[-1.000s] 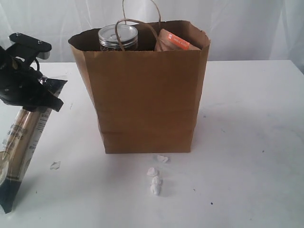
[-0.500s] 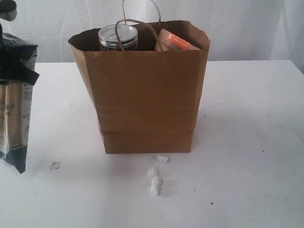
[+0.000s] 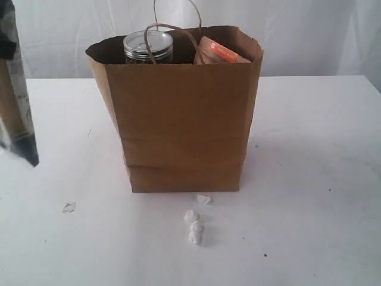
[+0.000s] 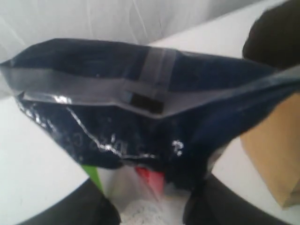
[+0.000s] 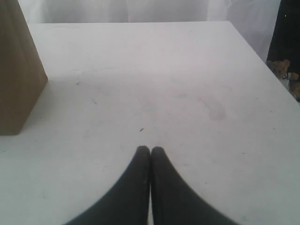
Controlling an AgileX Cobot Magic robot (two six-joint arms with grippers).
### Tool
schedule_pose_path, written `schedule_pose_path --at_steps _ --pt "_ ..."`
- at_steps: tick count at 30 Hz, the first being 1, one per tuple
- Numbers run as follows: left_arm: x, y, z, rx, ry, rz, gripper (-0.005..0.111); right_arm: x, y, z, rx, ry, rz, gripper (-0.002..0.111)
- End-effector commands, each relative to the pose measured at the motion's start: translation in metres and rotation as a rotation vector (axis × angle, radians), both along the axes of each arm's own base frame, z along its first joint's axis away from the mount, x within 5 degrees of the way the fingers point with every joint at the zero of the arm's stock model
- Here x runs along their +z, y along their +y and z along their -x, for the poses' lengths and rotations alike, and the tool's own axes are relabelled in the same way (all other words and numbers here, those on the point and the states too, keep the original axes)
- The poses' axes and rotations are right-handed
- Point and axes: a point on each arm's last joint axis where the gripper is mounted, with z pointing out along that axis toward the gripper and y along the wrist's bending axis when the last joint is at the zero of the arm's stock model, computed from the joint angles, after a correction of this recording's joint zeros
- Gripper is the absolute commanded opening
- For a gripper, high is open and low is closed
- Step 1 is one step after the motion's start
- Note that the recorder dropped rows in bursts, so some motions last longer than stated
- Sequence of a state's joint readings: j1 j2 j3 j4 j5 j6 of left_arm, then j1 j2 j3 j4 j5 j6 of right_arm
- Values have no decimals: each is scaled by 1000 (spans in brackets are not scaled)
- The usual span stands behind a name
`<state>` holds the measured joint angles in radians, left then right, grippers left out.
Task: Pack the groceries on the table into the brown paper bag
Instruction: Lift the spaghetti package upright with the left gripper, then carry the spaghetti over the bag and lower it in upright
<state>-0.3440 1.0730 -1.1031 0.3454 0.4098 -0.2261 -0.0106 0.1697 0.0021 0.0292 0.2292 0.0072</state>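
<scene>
The brown paper bag (image 3: 178, 113) stands upright mid-table, its corner also showing as the bag (image 5: 16, 70) in the right wrist view. A silver-lidded clear jar (image 3: 147, 46) and a brown pouch with orange label (image 3: 220, 53) stick out of its top. At the exterior view's left edge the long spaghetti packet (image 3: 15, 89) hangs upright, clear of the table (image 3: 309, 155). My left gripper (image 4: 150, 206) grips the packet (image 4: 140, 108), whose dark blue end fills the left wrist view. My right gripper (image 5: 150, 150) is shut and empty above bare table, right of the bag.
Several small white crumpled bits (image 3: 195, 229) lie just in front of the bag, and a small scrap (image 3: 69, 207) lies to the front left. The table's right edge (image 5: 262, 56) drops off beside dark clutter. A white curtain hangs behind.
The spaghetti packet has risen from slanting on the table to hanging upright in the air. The left arm has gone up out of the exterior view. The right gripper has not moved.
</scene>
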Motion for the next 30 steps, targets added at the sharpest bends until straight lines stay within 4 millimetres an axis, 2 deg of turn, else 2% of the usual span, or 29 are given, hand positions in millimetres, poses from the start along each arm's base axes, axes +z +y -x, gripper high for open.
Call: schedule_pose_path --at_steps 1,12,22,26,30 --pt "44 -1 13 -59 -339 133 1 2 0 0 2 -13 3 0" --pt "84 -13 18 -184 -681 583 1 2 0 0 2 -13 3 0" --pt "108 -12 32 -292 -910 777 1 2 0 0 2 -13 3 0" --pt "108 -14 32 -323 -912 828 0 2 0 0 2 -13 3 0" --pt "97 -19 26 -387 -917 958 0 2 0 0 2 -13 3 0"
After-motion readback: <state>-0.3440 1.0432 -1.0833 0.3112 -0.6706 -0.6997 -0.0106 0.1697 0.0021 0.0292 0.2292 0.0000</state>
